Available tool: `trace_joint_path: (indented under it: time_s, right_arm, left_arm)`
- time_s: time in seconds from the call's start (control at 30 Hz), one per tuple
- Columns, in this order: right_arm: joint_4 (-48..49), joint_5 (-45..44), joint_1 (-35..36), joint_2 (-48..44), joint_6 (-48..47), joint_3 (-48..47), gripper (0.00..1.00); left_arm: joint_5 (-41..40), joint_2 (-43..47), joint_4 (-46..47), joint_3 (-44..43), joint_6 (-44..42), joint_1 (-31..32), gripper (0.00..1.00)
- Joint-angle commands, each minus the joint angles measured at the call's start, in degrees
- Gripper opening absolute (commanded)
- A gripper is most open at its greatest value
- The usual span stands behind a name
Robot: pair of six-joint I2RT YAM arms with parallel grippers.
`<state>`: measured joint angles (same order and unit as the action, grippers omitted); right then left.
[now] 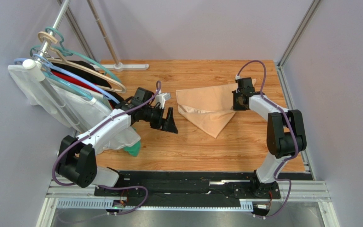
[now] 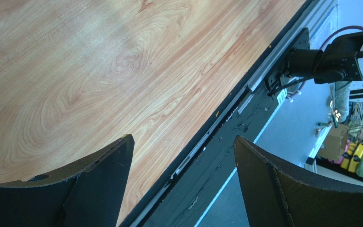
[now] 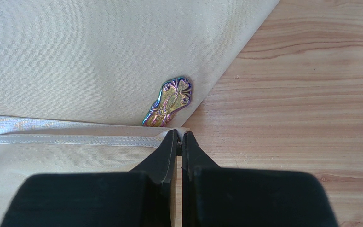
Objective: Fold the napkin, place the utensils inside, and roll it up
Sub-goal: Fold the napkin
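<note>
The right gripper [image 3: 179, 136] pinches the napkin [image 3: 74, 56] corner beside a utensil handle [image 3: 169, 101]; left gripper [image 2: 183, 139] gapes empty.

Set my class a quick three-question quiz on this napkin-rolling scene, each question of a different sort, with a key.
1. True or false: the left gripper is open and holds nothing.
2. What is the right gripper shut on? A: the napkin at its edge. B: a hanger. C: a cable.
3. Fill in: the ornate utensil handle lies on the ____, not on the bare table.
Key: 1 true; 2 A; 3 napkin.
</note>
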<state>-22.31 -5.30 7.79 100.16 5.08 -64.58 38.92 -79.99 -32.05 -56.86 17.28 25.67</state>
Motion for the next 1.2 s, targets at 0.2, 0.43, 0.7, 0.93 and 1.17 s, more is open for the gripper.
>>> trace_joint_path:
  time_s: [0.2, 0.43, 0.7, 0.93, 1.17]
  right_arm:
    - [3.76, 0.91, -0.58, 1.79, -0.6, -3.98, 0.0]
    - [3.58, 0.82, -1.46, 3.9, -0.77, -5.56, 0.0]
    - [3.06, 0.91, -1.64, 5.83, -0.34, -7.41, 0.0]
    - [0.25, -2.61, -1.73, 5.93, 0.46, -8.81, 0.35]
    - [-2.83, -4.46, -1.99, 0.84, 0.02, -9.96, 0.5]
  left_arm:
    - [1.25, -0.79, 0.68, -0.18, 0.39, -2.12, 0.87]
    - [1.16, -0.96, 0.68, -0.18, 0.39, -2.12, 0.87]
    - [1.34, -1.05, 0.68, -0.18, 0.39, -2.12, 0.87]
    - [1.51, -0.96, 0.76, -0.09, 0.39, -2.12, 0.87]
    - [1.6, -0.52, 0.68, -0.09, 0.39, -2.12, 0.87]
